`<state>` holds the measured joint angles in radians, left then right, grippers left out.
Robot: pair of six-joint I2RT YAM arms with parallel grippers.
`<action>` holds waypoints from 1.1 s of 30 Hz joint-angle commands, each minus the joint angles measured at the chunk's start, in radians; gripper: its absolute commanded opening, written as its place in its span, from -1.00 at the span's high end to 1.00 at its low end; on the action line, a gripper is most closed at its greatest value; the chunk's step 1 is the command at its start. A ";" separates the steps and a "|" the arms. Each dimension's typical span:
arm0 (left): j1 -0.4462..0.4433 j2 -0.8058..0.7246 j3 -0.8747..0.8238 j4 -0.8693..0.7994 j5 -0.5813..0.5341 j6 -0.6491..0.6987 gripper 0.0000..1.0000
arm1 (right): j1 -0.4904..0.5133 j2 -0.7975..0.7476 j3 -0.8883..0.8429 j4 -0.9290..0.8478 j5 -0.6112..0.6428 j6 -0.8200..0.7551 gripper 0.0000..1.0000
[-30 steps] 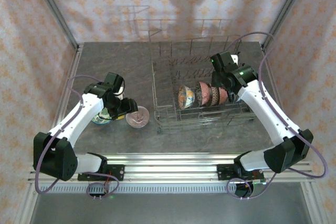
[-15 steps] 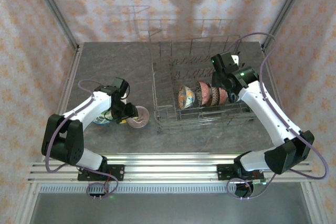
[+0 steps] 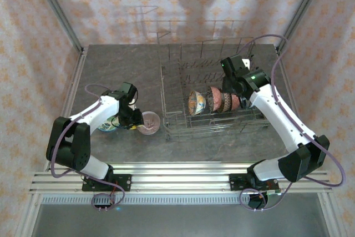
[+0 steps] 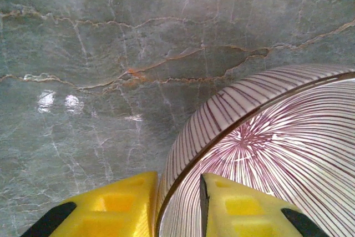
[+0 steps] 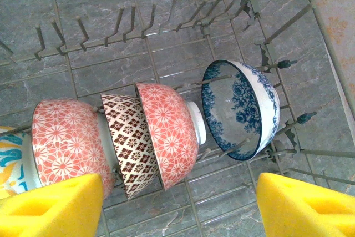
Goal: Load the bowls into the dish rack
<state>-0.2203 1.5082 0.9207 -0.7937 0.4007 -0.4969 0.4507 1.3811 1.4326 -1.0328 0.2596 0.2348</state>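
Observation:
A bowl with fine purple stripes (image 3: 150,122) (image 4: 277,154) sits on the table left of the grey wire dish rack (image 3: 163,90) (image 5: 145,48). My left gripper (image 3: 138,121) (image 4: 178,184) is closing on its rim, one yellow finger outside the wall and one inside. Standing on edge in the rack's front row are an orange-teal bowl (image 3: 194,102), two pink floral bowls (image 5: 66,137) (image 5: 169,131), a brown diamond-patterned bowl (image 5: 130,142) and a blue-white bowl (image 5: 244,109). My right gripper (image 3: 230,85) (image 5: 180,209) hangs open above them, holding nothing.
A teal-green bowl (image 3: 106,126) rests on the table, partly under the left arm. The rack's raised wire sides and upright tines (image 5: 83,29) are below the right gripper. Frame posts and patterned walls enclose the marble tabletop (image 3: 119,70).
My left arm has lowered to the striped bowl and its fingers have come onto the rim; the bowl shifted slightly right. The right gripper stays nearly still over the rack.

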 commanded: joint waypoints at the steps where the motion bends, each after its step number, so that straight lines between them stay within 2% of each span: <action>1: 0.006 0.015 -0.016 0.012 -0.011 0.014 0.43 | 0.006 -0.004 0.018 -0.022 0.000 0.006 -0.45; 4: 0.005 0.019 -0.019 0.019 -0.011 0.018 0.51 | 0.008 -0.010 0.017 -0.023 0.000 0.006 -0.45; 9: 0.005 0.012 -0.016 0.016 0.001 0.021 0.80 | 0.010 -0.019 0.025 -0.032 -0.002 0.005 -0.44; 14: 0.008 -0.047 -0.003 -0.009 -0.016 0.024 1.00 | 0.012 -0.025 0.040 -0.043 -0.016 0.005 -0.44; 20: 0.017 -0.206 0.035 -0.075 -0.077 0.040 1.00 | 0.016 -0.038 0.070 -0.030 -0.071 0.023 -0.41; 25: 0.060 -0.319 0.127 -0.149 -0.120 0.054 1.00 | 0.028 -0.028 0.139 -0.032 -0.117 0.020 -0.39; 33: 0.071 -0.347 0.458 -0.233 -0.148 0.089 1.00 | 0.129 0.011 0.312 -0.055 -0.152 -0.008 -0.33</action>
<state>-0.1543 1.1732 1.2640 -0.9928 0.2779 -0.4423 0.5419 1.3865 1.6836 -1.0695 0.1150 0.2394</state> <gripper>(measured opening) 0.055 0.670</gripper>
